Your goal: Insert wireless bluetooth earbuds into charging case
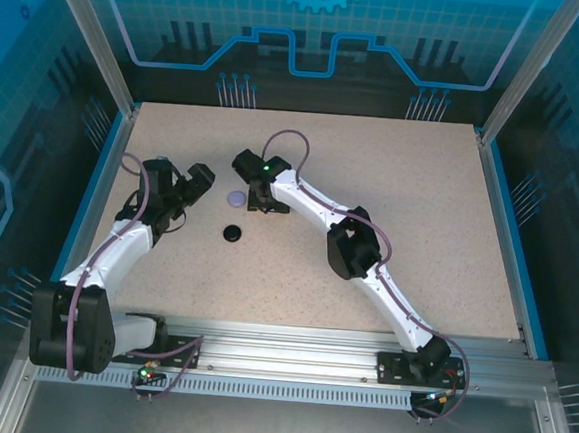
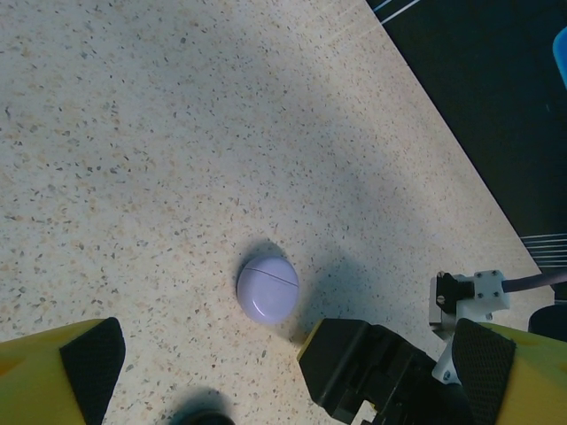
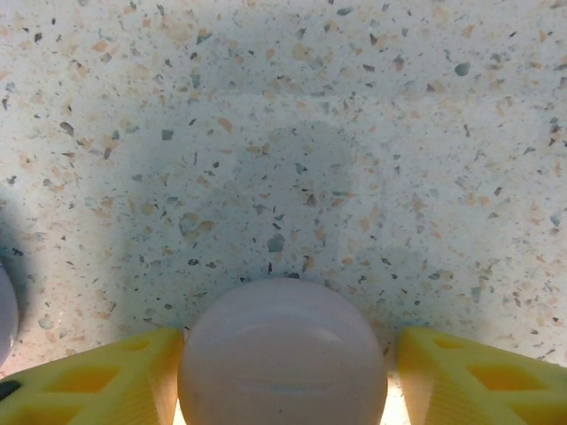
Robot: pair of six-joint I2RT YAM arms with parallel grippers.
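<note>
Right wrist: end effector (image 3: 288, 341) around case (image 3: 283, 365)

Speckled beige table (image 1: 418, 237) with round lavender case (image 1: 236, 199), black case (image 1: 233, 233).

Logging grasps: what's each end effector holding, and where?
Right end effector brackets the pink case at its sides; firm grip cannot be told. Left end effector holds nothing.

Lavender case (image 2: 267, 289), black case (image 1: 233, 233), speckled beige table (image 1: 420, 217).
</note>
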